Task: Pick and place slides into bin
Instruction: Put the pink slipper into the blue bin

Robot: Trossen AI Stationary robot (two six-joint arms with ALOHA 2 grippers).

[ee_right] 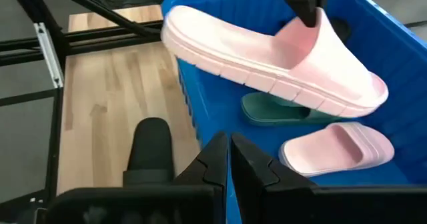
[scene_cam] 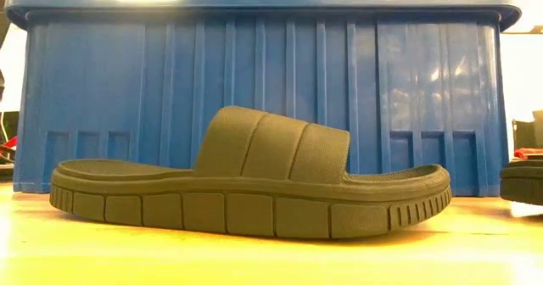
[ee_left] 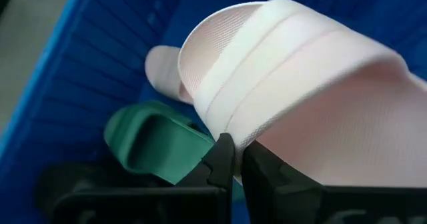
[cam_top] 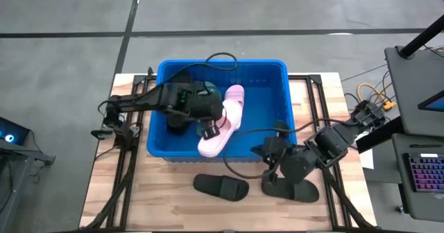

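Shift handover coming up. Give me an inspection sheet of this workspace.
Surface: wooden table, slatted top.
Job's things: blue bin holds a green slide and a pink slide; another pink slide held over the bin; a dark slide and a black slide on the table.
Clutter: nothing seen.
Grippers: left gripper shut on the raised pink slide's strap; right gripper shut, empty, near the bin's front wall.
Cables: black cable loops over the bin's far rim.
Surroundings: grey floor; keyboard at right.

lab | wooden table (cam_top: pixel 173 191) | grey floor (cam_top: pixel 62 59) | keyboard (cam_top: pixel 423 174)
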